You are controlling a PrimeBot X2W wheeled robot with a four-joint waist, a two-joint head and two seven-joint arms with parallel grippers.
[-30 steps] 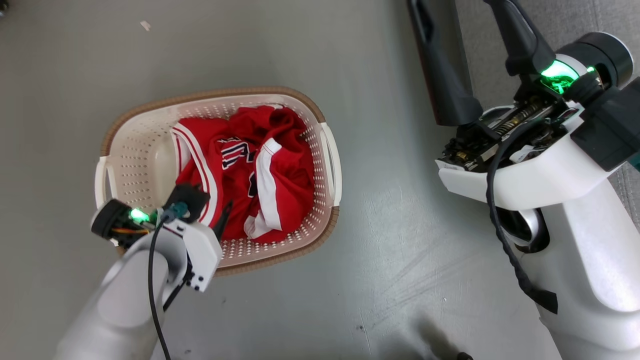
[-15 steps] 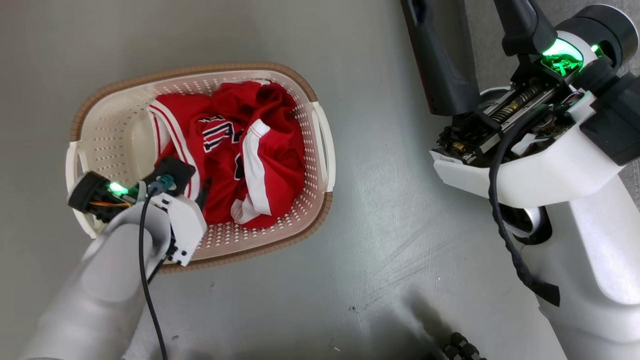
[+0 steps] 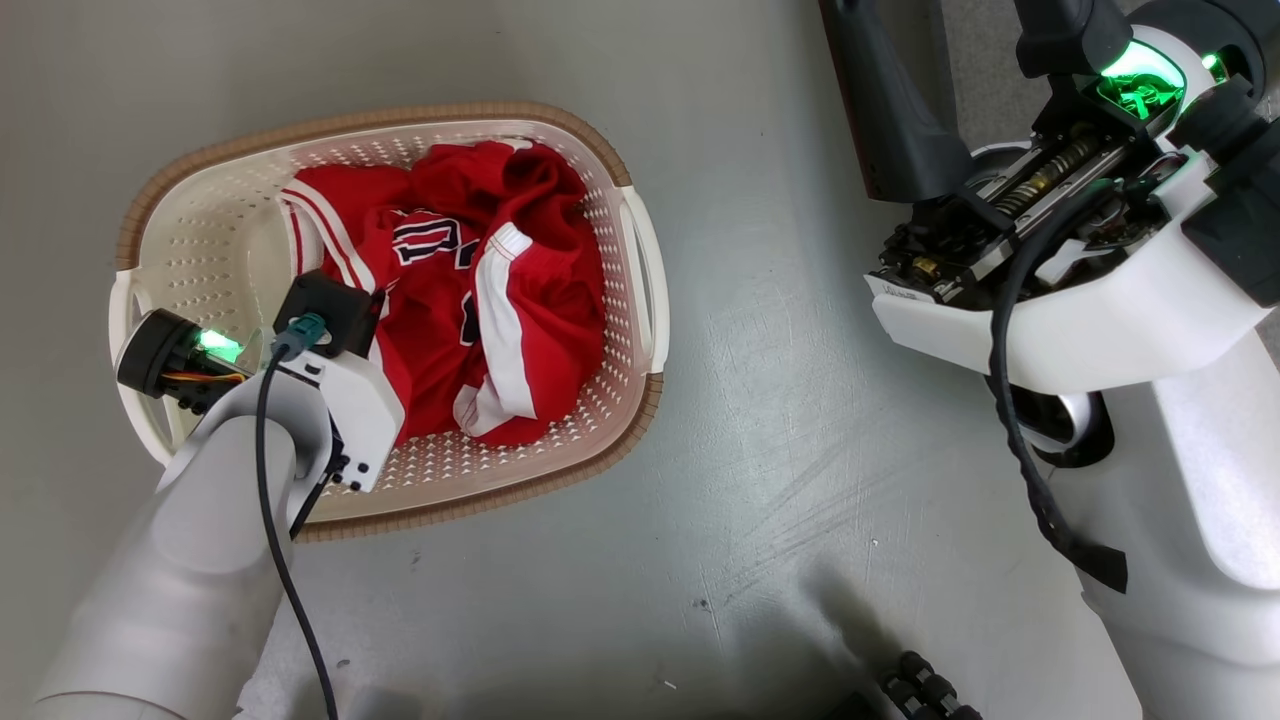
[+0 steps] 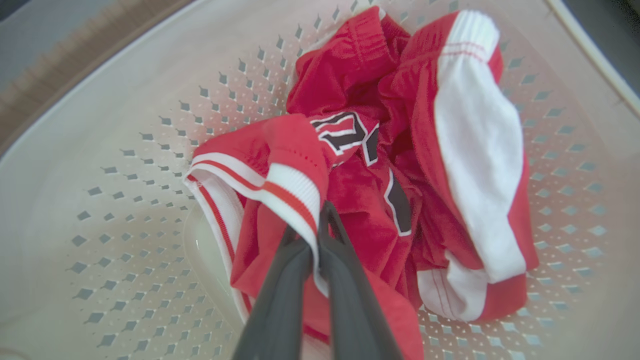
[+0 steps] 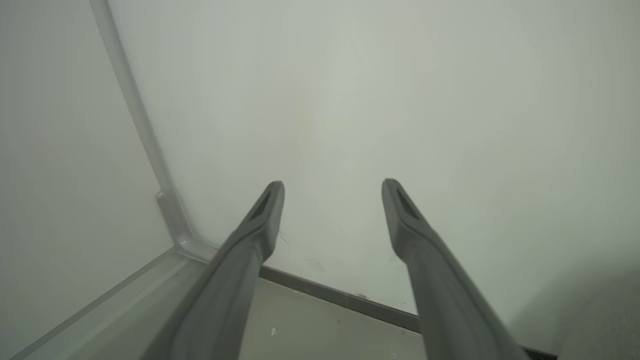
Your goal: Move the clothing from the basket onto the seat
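The basket (image 3: 200, 240) is located at the upper left of the head view, on the grey floor (image 3: 800, 450). Both red garments are contained in it: the jersey (image 3: 420, 250) at centre, with the shorts (image 3: 540, 300) draped over its right portion. In the left wrist view, the left hand (image 4: 320, 220) is pressed together on the jersey's striped trim. The right hand (image 5: 332, 192) is held spread, well apart from the basket, facing a pale wall (image 5: 400, 100) and a dark baseboard (image 5: 340, 297).
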